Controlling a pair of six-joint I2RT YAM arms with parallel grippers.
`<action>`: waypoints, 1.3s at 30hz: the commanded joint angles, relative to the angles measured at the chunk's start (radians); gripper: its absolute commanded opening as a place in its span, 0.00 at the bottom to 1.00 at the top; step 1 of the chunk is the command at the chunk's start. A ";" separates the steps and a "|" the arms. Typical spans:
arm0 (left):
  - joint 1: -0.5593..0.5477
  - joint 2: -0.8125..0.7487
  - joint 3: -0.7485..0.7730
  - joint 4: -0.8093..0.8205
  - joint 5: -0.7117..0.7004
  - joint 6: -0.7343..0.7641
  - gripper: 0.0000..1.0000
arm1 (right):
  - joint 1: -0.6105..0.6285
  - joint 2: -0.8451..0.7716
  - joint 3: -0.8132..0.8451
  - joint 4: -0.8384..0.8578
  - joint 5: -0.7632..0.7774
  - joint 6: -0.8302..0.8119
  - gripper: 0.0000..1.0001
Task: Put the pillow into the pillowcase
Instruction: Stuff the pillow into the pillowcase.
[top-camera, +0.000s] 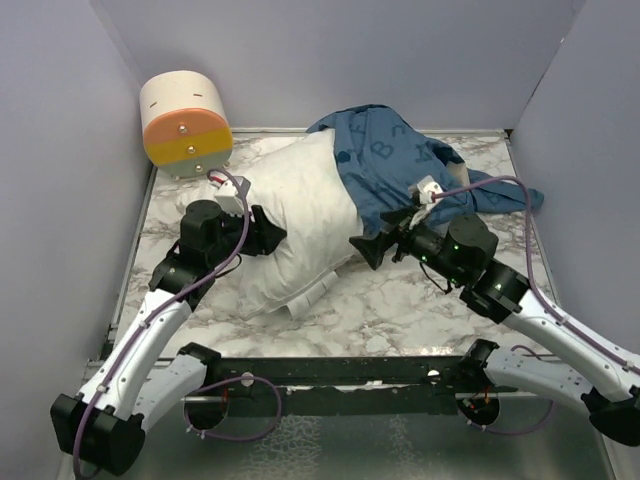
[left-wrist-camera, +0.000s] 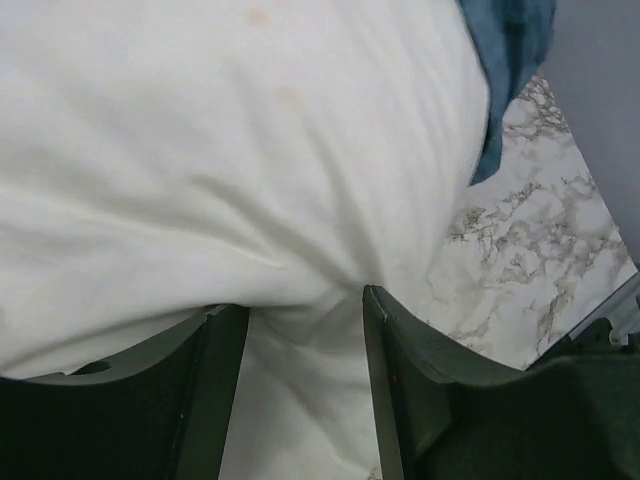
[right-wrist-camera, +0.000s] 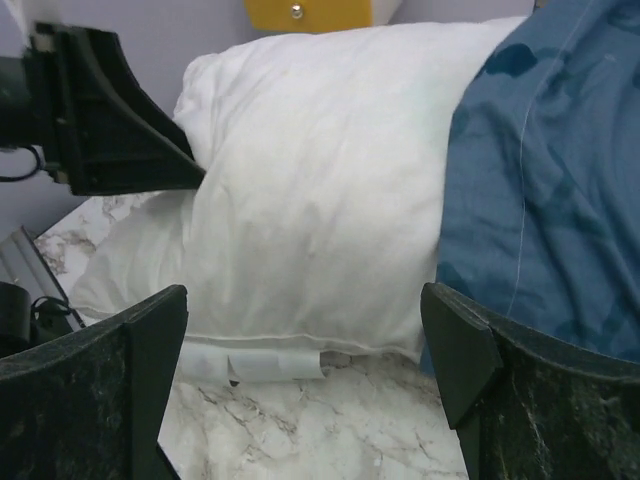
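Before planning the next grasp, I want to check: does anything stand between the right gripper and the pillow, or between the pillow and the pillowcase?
Nothing visible does. The right gripper is open and faces the pillow with only bare table between them. The pillowcase already covers one end of the pillow.

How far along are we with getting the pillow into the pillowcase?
Partly done: the pillowcase covers the far right end of the pillow; the rest lies bare. In hand: nothing gripped. The left gripper straddles a pillow fold, fingers parted; the right gripper is wide open by the case's edge. Left: pulling the case over the rest.
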 joint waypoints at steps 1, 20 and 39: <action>-0.170 -0.049 0.191 -0.243 -0.266 0.151 0.53 | -0.014 -0.065 -0.126 -0.020 0.071 0.053 1.00; -1.121 0.399 0.169 -0.226 -1.387 0.614 0.89 | -0.406 -0.070 -0.319 0.057 -0.187 0.303 1.00; -0.789 0.674 0.209 -0.065 -1.303 0.854 0.01 | -0.459 -0.070 -0.340 0.061 -0.200 0.280 1.00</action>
